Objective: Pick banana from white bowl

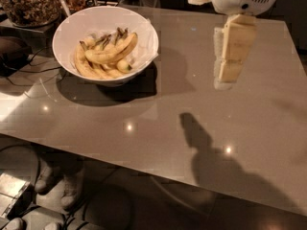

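The white bowl (64, 30) stands on the far left part of the grey table (158, 138). It holds a bunch of yellow bananas (108, 55) with their dark stem ends pointing up and back. My gripper (225, 75) hangs down from its white wrist at the upper right, above the table. It is well to the right of the bowl, touches nothing and holds nothing. Its shadow falls on the table in front of it.
A dark glass jar of nuts (29, 4) stands behind the bowl at the far left. Black cables (21, 73) lie beside the table's left edge. A person's shoes (62, 181) show on the floor below the near edge.
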`<state>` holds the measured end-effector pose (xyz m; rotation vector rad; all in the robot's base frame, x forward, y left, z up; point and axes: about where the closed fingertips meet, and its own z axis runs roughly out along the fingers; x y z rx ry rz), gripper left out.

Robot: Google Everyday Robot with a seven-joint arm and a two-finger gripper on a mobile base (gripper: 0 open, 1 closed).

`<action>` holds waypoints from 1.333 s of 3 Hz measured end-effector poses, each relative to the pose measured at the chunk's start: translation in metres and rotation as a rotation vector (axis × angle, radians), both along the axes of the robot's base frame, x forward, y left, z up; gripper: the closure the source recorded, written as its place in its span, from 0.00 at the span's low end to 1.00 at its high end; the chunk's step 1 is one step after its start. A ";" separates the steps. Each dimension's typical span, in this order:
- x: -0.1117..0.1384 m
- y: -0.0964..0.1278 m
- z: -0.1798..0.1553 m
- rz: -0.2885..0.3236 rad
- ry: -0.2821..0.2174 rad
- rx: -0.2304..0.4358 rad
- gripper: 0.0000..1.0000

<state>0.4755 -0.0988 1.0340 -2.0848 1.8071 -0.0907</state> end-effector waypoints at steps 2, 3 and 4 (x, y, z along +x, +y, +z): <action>0.030 0.021 -0.002 -0.017 -0.018 0.077 0.00; 0.072 0.037 -0.013 -0.041 0.017 0.082 0.00; 0.115 0.080 -0.019 0.021 0.063 0.078 0.00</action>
